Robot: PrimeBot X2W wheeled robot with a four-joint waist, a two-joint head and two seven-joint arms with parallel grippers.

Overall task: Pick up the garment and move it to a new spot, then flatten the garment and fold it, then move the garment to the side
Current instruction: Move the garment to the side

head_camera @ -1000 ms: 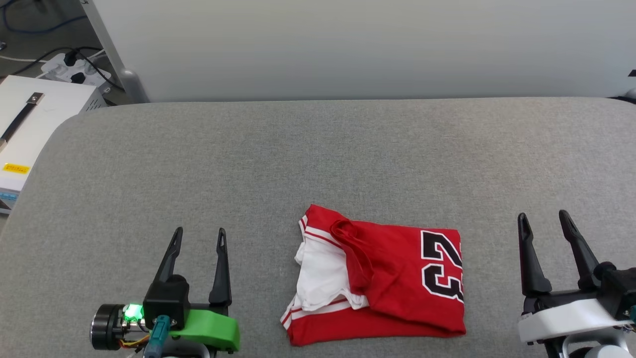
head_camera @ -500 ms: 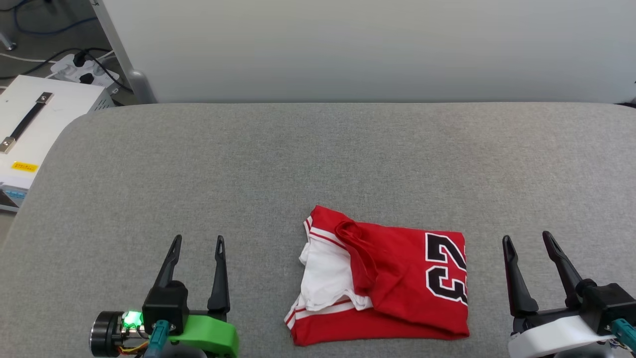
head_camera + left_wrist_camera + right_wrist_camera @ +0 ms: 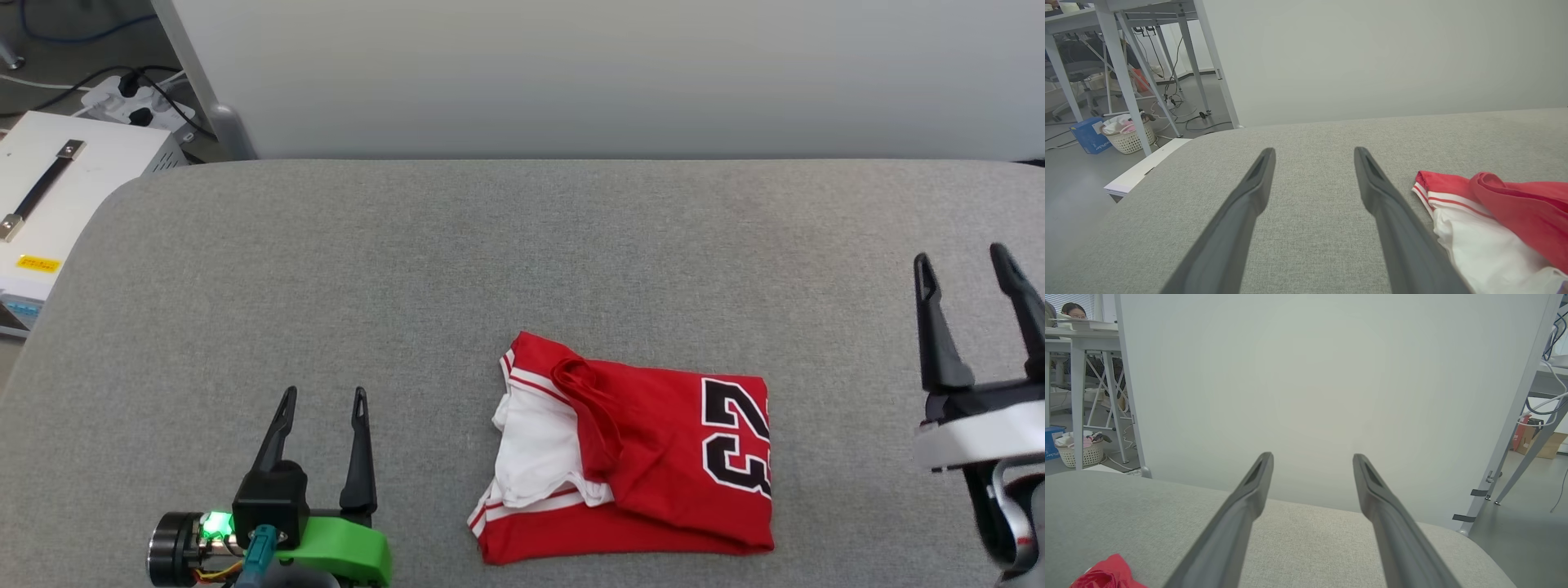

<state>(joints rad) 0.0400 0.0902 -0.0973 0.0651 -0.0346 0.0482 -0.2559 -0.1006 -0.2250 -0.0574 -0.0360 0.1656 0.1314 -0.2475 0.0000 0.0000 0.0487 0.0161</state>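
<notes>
The garment (image 3: 645,457) lies folded on the grey padded table (image 3: 490,261), near its front edge, red with a white sleeve showing and a black "23" at its right end. My left gripper (image 3: 322,400) stands open to the garment's left, nothing between its fingers. My right gripper (image 3: 962,260) is open too, raised at the far right, apart from the garment. In the left wrist view the garment (image 3: 1502,220) lies just right of my left gripper (image 3: 1314,152). A red corner of the garment (image 3: 1106,575) shows at the lower left of the right wrist view, where my right gripper (image 3: 1312,456) points at the partition.
A pale partition wall (image 3: 571,73) stands behind the table. A white box with a strap handle (image 3: 57,188) and power strips (image 3: 131,102) sit off the table's left end. Desk legs and a laundry basket (image 3: 1128,136) stand on the floor beyond; a person sits at a desk (image 3: 1073,312).
My right gripper has lifted and moved out to the right, away from the garment. The left gripper has stayed put. The garment has not moved; the head camera shifted slightly.
</notes>
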